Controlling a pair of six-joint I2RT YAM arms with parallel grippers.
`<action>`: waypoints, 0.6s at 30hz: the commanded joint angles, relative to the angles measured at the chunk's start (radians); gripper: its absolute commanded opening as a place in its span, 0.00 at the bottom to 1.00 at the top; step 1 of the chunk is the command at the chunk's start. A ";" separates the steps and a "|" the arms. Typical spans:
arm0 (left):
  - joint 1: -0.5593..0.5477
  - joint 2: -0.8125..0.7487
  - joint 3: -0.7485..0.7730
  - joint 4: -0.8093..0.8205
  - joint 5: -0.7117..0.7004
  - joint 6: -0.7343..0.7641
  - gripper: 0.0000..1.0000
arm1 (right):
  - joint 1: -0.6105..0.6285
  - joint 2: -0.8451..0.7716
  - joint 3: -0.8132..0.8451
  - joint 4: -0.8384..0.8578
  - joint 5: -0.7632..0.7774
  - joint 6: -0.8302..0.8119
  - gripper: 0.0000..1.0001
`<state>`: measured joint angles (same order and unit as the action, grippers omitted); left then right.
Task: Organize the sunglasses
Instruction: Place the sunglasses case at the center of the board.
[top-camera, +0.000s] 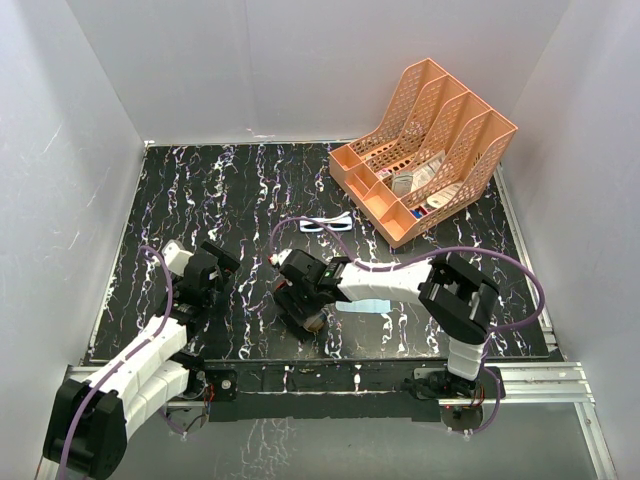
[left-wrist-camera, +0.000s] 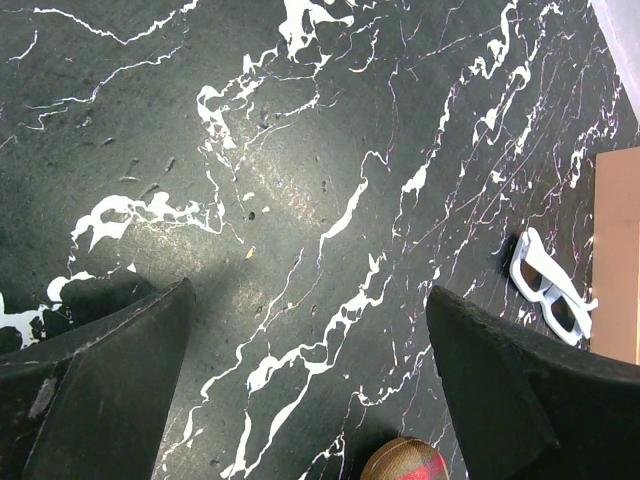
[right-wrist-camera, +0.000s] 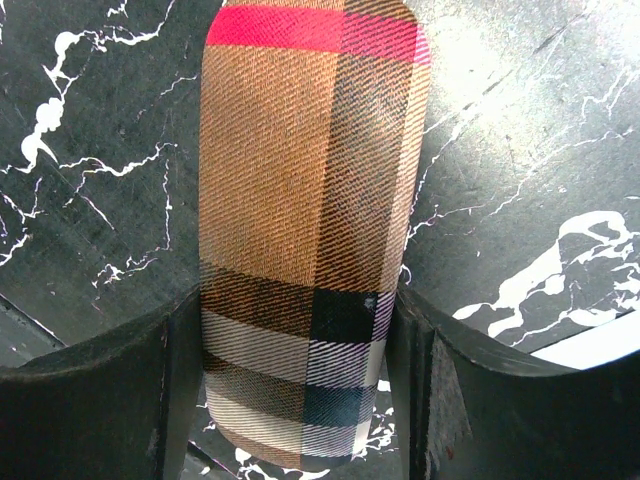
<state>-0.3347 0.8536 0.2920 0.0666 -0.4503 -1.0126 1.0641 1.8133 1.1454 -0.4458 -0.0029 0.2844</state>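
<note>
The right jaws clasp the sides of the plaid case (right-wrist-camera: 300, 170) lying on the tabletop (top-camera: 200, 190); the left jaws gape wide above it. The sunglasses (top-camera: 327, 223) lie flat near the orange file rack (top-camera: 430, 140).

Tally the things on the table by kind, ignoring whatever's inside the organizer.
sunglasses: 1
plaid case: 1
light blue cloth: 1
orange file organizer: 1
Total: 4
</note>
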 joint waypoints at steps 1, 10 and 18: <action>0.008 -0.022 -0.016 0.004 0.006 0.002 0.99 | 0.009 0.019 0.032 -0.062 0.027 -0.016 0.35; 0.010 -0.017 -0.020 0.009 0.012 0.000 0.98 | 0.008 0.018 0.103 -0.136 0.065 -0.034 0.55; 0.012 -0.031 -0.035 0.026 0.022 0.007 0.98 | 0.010 0.032 0.173 -0.196 0.081 -0.062 0.64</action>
<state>-0.3290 0.8433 0.2741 0.0761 -0.4408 -1.0111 1.0714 1.8423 1.2488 -0.6144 0.0528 0.2455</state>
